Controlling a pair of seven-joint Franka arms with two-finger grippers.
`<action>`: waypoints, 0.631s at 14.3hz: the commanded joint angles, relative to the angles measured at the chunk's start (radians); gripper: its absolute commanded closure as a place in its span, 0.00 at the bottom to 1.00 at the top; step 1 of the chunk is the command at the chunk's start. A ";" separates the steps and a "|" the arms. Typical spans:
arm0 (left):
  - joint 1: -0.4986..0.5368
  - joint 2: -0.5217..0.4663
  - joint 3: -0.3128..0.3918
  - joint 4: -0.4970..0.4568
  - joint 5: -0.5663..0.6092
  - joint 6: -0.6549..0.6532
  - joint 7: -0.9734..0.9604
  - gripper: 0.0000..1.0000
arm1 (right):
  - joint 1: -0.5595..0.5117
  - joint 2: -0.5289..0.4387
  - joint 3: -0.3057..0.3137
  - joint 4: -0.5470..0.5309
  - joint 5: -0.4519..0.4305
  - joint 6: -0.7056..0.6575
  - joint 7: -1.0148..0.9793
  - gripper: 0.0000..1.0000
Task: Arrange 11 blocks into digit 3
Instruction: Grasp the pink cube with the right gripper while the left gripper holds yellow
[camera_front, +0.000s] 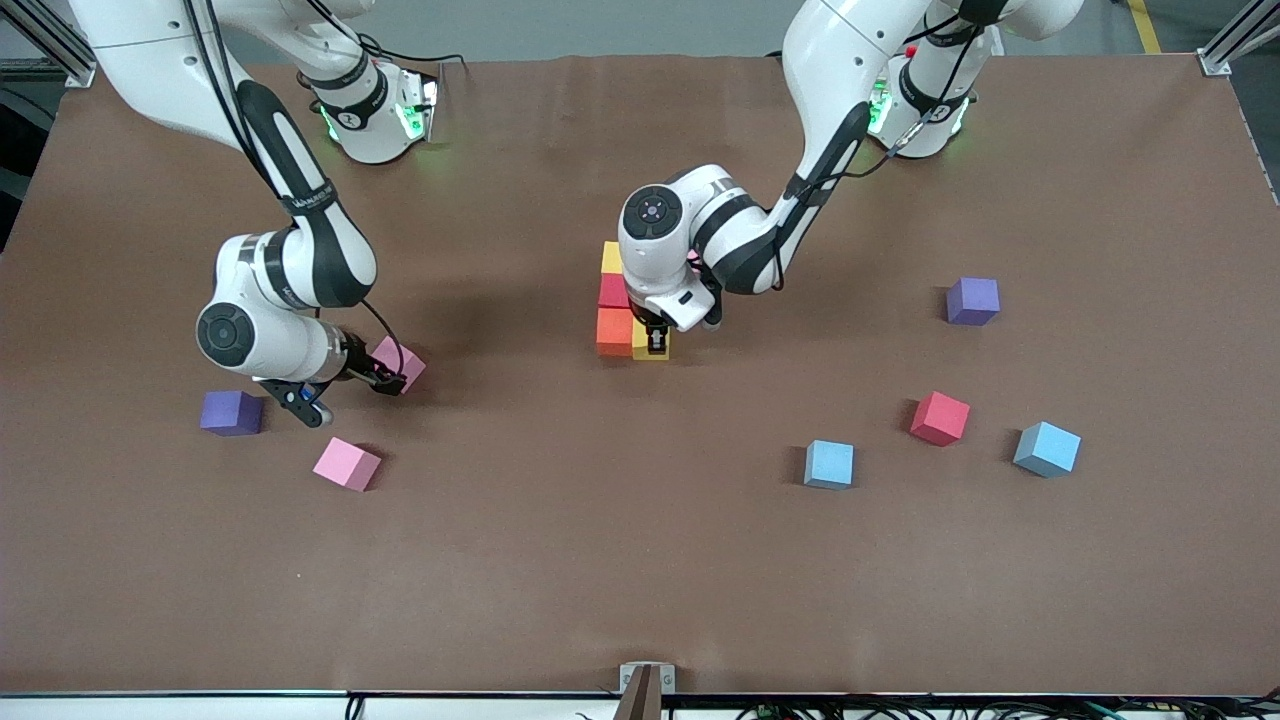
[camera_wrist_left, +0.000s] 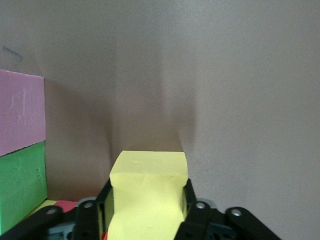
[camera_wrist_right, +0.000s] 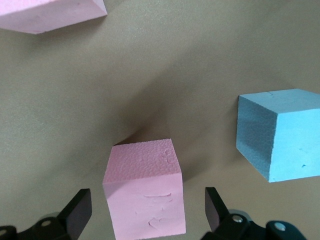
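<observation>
Left gripper (camera_front: 655, 342); two yellow blocks (camera_front: 652, 349)

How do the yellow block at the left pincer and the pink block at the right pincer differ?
The yellow block sits against the orange block; the pink block lies apart from the others, toward the right arm's end. The left pincer clasps the yellow one; the right pincer stands open around the pink one. Both rest on the table.

Partial block cluster (camera_front: 626, 310) mid-table, others scattered
</observation>
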 joint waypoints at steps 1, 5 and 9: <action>-0.012 0.017 0.003 0.000 0.027 0.013 -0.010 0.00 | 0.001 -0.033 0.003 -0.037 0.017 0.009 0.001 0.00; -0.009 0.002 0.003 0.001 0.027 0.004 -0.008 0.00 | 0.001 -0.031 0.003 -0.037 0.015 0.009 -0.005 0.00; -0.007 -0.047 0.003 0.001 0.027 -0.060 0.008 0.00 | 0.015 -0.024 0.003 -0.037 0.015 0.009 -0.005 0.00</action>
